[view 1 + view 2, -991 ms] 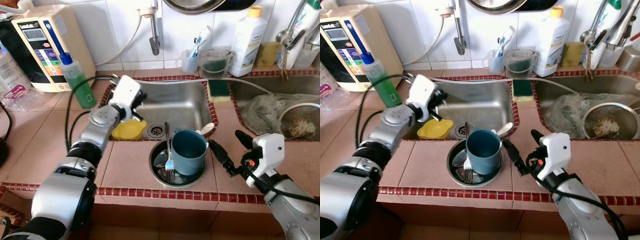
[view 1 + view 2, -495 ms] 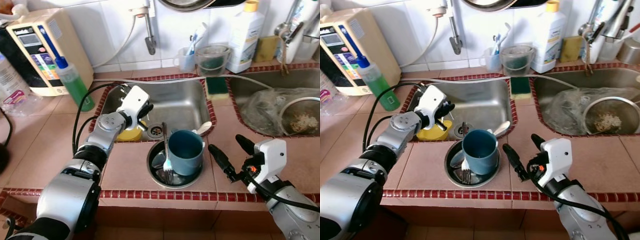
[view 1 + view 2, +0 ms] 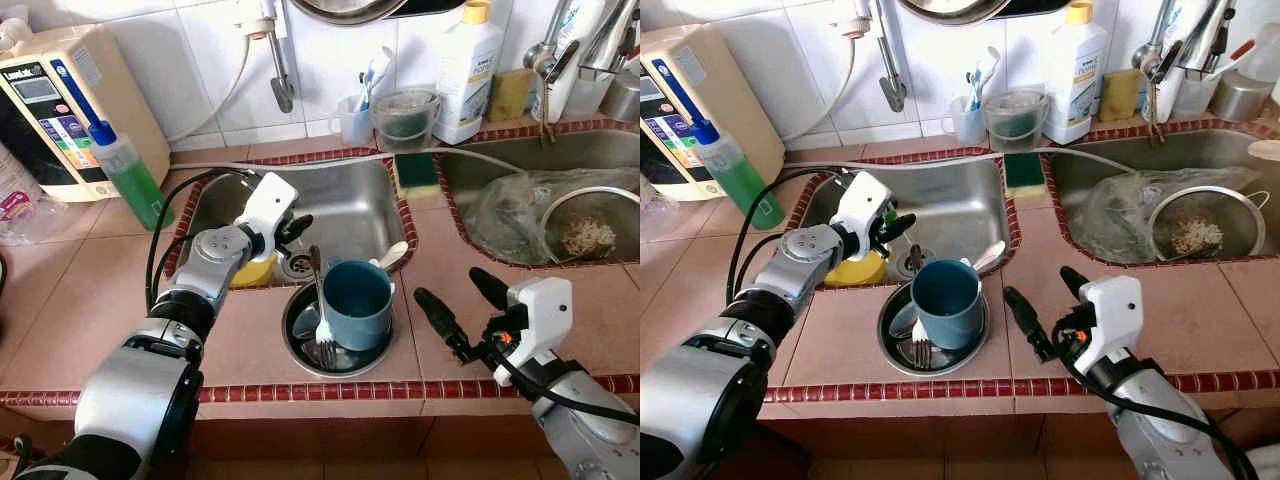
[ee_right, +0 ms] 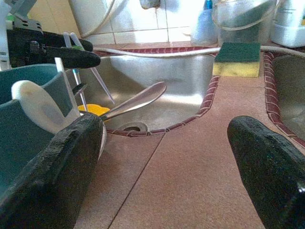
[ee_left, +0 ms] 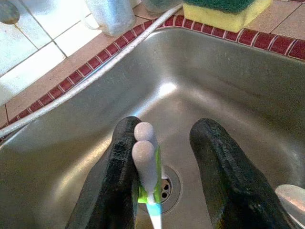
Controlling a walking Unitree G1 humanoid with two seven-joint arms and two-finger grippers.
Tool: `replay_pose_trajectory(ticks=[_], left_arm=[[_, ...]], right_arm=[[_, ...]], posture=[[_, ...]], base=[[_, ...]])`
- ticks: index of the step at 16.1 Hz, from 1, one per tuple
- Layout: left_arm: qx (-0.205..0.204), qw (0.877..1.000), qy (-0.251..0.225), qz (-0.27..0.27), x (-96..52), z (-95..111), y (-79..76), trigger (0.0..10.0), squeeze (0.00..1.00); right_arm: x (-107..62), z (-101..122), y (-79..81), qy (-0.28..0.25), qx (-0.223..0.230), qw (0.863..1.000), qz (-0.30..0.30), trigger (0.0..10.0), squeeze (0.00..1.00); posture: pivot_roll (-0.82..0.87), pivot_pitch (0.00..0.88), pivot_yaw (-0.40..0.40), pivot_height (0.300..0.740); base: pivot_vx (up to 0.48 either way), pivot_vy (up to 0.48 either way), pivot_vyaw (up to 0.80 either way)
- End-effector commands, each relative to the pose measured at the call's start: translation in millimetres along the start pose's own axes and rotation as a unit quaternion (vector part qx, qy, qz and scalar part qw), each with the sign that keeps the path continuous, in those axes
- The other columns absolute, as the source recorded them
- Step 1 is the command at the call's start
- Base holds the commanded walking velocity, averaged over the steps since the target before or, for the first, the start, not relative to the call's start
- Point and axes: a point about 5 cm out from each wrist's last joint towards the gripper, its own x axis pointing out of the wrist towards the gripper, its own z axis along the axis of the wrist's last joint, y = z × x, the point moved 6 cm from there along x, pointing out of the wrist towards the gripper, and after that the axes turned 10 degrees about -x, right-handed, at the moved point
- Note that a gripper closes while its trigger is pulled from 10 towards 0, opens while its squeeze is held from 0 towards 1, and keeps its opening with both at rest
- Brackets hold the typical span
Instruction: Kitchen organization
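Left gripper (image 3: pixel 291 229) hung over front-left corner of steel sink basin (image 3: pixel 345 205), fingers apart, thin white-and-green chopsticks (image 5: pixel 145 168) against one finger, long axis pointing down toward drain. Not clamped, by look. Right gripper (image 3: pixel 460 308) spread wide above counter's front edge, empty, beside teal cup (image 3: pixel 356 301).

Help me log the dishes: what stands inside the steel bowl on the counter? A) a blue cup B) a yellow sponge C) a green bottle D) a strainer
A: the blue cup stands upright in the steel bowl, with a fork beside it.
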Motion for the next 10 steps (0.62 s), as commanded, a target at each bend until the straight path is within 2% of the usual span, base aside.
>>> replay_pose_trajectory(ticks=[1,10], left_arm=[[0.000,1.000,0.000,0.015,-3.8,4.3,12.2,10.0,1.00],[-0.003,1.000,-0.011,0.014,-7.8,9.4,17.9,10.0,1.00]], right_arm=[[2.9,6.1,5.8,-0.012,-0.001,1.000,0.013,10.0,0.00],[4.6,8.1,13.3,-0.014,-0.006,0.999,0.046,10.0,0.00]], posture=[[-0.34,0.061,0.188,0.740],[-0.33,0.073,0.168,0.740]], base=[[0.000,0.000,0.00],[0.000,0.000,0.00]])
